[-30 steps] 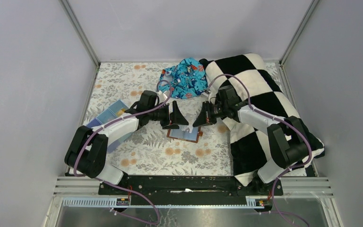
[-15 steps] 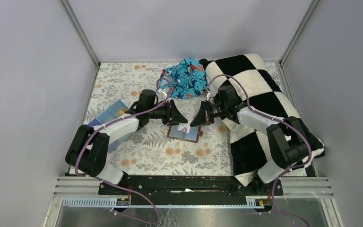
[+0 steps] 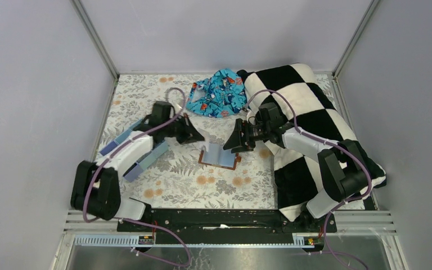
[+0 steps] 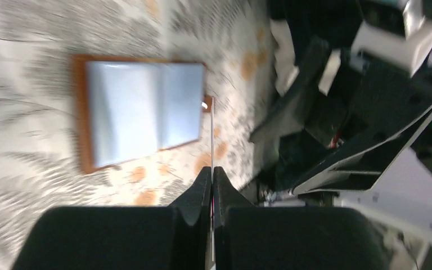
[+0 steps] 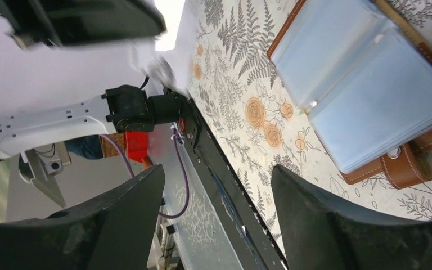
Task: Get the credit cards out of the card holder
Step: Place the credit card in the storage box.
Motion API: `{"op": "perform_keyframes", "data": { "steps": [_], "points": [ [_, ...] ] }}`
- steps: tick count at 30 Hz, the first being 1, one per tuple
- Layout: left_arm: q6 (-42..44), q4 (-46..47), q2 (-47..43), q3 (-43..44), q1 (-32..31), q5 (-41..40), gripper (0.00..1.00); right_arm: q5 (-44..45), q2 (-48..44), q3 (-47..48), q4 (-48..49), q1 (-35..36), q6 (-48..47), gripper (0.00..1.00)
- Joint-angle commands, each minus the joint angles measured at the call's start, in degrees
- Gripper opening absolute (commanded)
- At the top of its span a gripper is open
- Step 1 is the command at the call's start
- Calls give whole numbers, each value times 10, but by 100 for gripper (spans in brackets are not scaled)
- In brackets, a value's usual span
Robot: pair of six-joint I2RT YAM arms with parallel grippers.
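Note:
The card holder (image 3: 220, 156) lies open on the floral tabletop, reddish-brown with pale blue-grey pages showing; it also appears in the left wrist view (image 4: 140, 118) and the right wrist view (image 5: 365, 84). My left gripper (image 3: 196, 136) is left of the holder and apart from it. In its wrist view the left gripper (image 4: 211, 169) is shut on a thin credit card (image 4: 211, 135) seen edge-on. My right gripper (image 3: 233, 142) hovers just right of the holder. The right gripper (image 5: 216, 188) is open, with nothing between its fingers.
A light-blue box (image 3: 146, 160) lies partly under the left arm. A blue patterned cloth (image 3: 216, 93) sits at the back. A black-and-white checkered blanket (image 3: 309, 124) covers the right side, under the right arm. Grey walls enclose the table.
My left gripper shut on a card and drew back to the left, away from the holder. My right gripper opened. The holder now lies uncovered.

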Motion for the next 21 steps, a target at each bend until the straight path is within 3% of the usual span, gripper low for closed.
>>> {"op": "perform_keyframes", "data": {
  "steps": [1, 7, 12, 21],
  "points": [
    [80, -166, -95, 74, 93, -137, 0, 34, -20, 18, -11, -1, -5, 78],
    [157, -305, -131, 138, 231, -191, 0, 32, 5, 45, -22, -1, -6, 79],
    [162, -273, -164, 53, 379, -78, 0, 37, 8, 55, -42, -1, -3, 81],
    [127, -237, -181, -36, 423, -162, 0, 27, 18, 53, -49, -1, -24, 86]
  ]
}}
